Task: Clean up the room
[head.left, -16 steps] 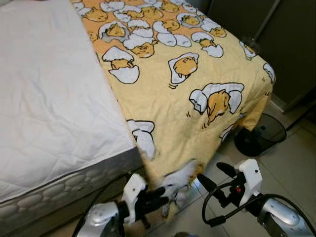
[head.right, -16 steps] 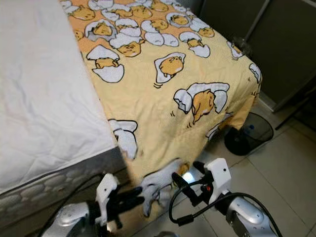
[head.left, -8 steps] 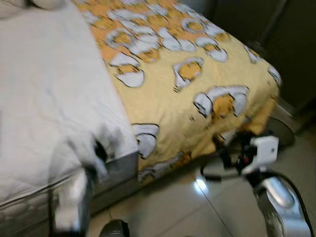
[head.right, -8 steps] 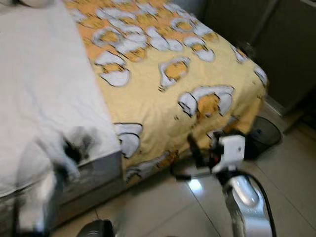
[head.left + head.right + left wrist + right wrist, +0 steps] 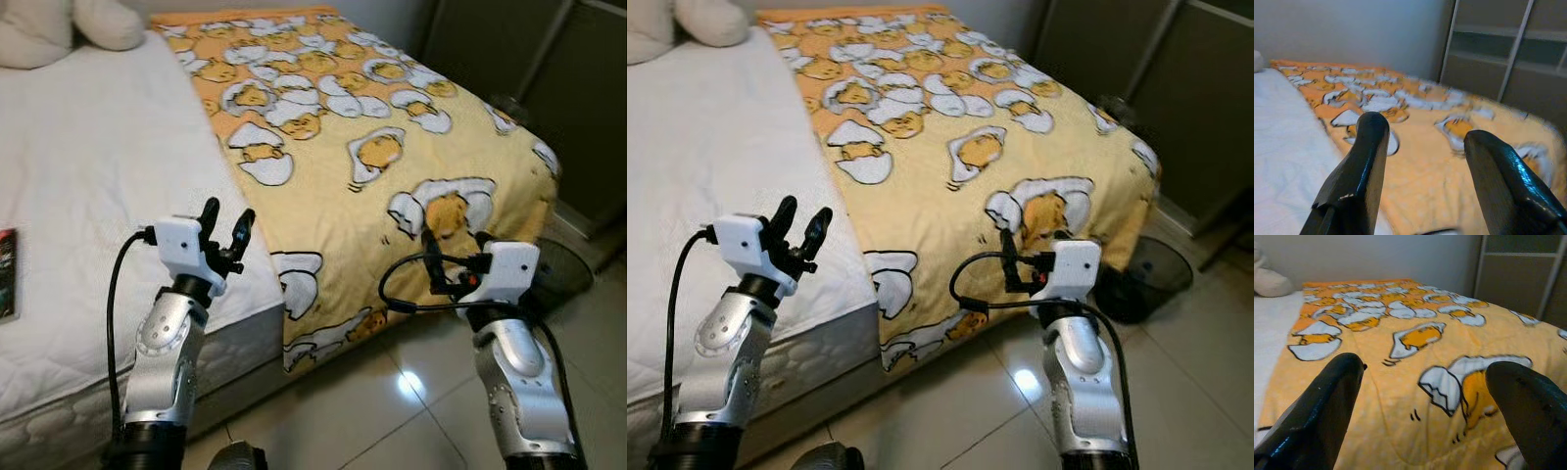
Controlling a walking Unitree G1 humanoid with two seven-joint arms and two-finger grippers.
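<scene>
I had the left gripper over the mattress, the right gripper before the blanket; both fingers spread, apparently holding nothing.

A: Item one?

B: Blanket: yellow-orange, printed with white eggshell and yellow yolk cartoon figures. It lies spread flat over the right half of the bed, its left edge running down the white mattress.

A: Condition at the foot?

B: The near end hangs over the foot of the bed, the bottom corner dangling unevenly just above the tiled floor. The far right corner drapes down the side.
</scene>
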